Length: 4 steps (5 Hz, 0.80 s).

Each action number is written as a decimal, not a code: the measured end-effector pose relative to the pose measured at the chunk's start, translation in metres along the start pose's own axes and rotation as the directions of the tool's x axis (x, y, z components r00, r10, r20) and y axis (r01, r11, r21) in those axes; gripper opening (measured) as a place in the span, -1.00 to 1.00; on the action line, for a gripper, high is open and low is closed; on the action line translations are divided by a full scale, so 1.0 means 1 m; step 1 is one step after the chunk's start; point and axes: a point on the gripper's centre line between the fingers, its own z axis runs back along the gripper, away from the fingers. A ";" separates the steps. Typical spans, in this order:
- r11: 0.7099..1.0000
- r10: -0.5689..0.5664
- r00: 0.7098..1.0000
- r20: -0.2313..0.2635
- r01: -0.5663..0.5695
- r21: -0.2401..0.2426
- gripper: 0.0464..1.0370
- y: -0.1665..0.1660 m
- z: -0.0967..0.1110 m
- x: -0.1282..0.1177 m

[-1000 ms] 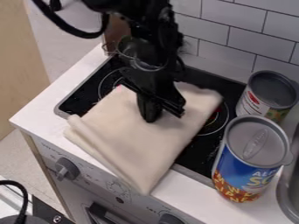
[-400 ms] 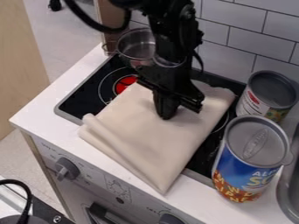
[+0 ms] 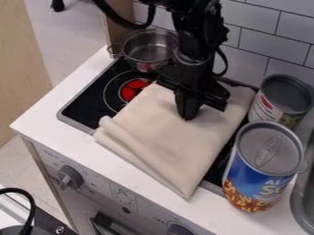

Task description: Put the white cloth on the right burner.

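I have the gripper (image 3: 188, 115) above the right half of the black stovetop (image 3: 86, 109), coming down from the top edge, which cuts off the upper part of the arm (image 3: 197, 39). Its fingers (image 3: 187, 108) are clenched on the upper part of the white cloth (image 3: 165, 137), but I can't make out how much fabric they have, since the tips are dark and run straight into it.

The cloth lies in a folded layer across the middle and right of the stovetop. Its lower corner reaches past the front rim, over the white desk (image 3: 46, 117). I can't tell whether that corner touches the surface or hangs just above it. The right burner is what I'd most like to see, and the cloth hides nearly all of it. The left burner (image 3: 128, 94) glows red, and the cloth's edge cuts across the right side of its ring.

The metal pot (image 3: 144, 55) stands at the back, its right side close against the arm in my view. To the right, the blue can (image 3: 257, 172) hides the lower part of the can behind it (image 3: 264, 109). I see just a strip of the metal basin (image 3: 299, 202) at the right edge. Below, the left knob (image 3: 70, 176) shows whole, while the right knob (image 3: 178, 229) is cut by the bottom edge.
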 end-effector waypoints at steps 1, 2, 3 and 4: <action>1.000 0.016 1.000 0.011 -0.016 0.007 -0.99 -0.003 -0.001 0.008; 0.999 0.026 0.999 0.033 -0.027 0.026 -0.99 -0.007 -0.003 0.017; 0.998 0.042 0.997 0.061 -0.044 0.036 -0.99 -0.007 -0.005 0.031; 0.996 0.067 0.994 0.088 -0.072 0.055 -0.99 -0.005 -0.007 0.040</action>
